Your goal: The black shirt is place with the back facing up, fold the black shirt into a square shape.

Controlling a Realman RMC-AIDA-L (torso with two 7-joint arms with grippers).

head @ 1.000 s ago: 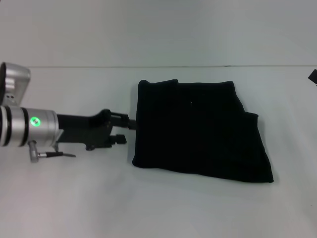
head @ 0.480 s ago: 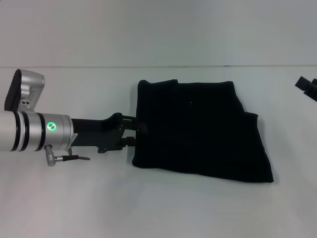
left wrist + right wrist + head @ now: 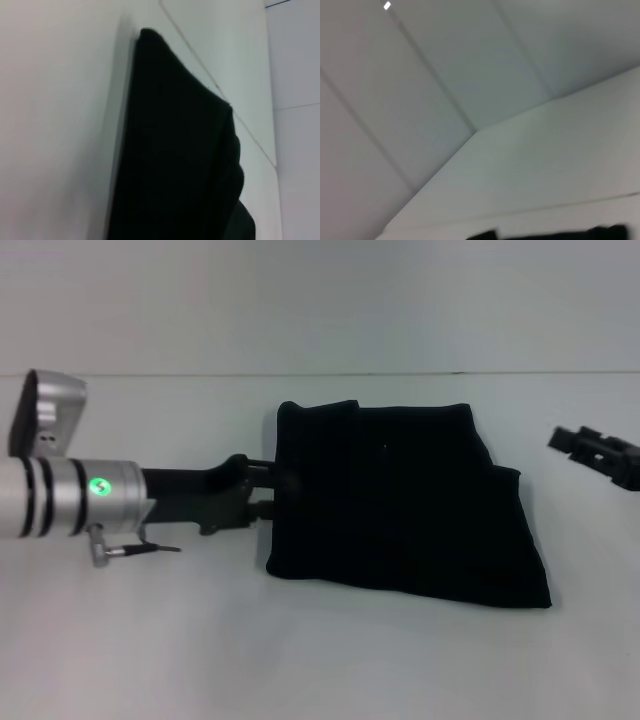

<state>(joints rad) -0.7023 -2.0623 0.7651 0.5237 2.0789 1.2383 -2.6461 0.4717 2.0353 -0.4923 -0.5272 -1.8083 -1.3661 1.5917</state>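
Now right pincer nearer black shirt, left pincer steady

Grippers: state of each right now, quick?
Left gripper: at the shirt's left edge, fingers apart, no grip confirmed.
Right gripper: off to the right, clear of the shirt.

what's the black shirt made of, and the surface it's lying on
The black shirt looks like soft matte knit fabric, likely cotton: no sheen, rounded folded edges, layers slumping flat. The table looks like a smooth, hard white surface, perhaps laminate or painted board, with faint soft reflections; its exact material cannot be told.
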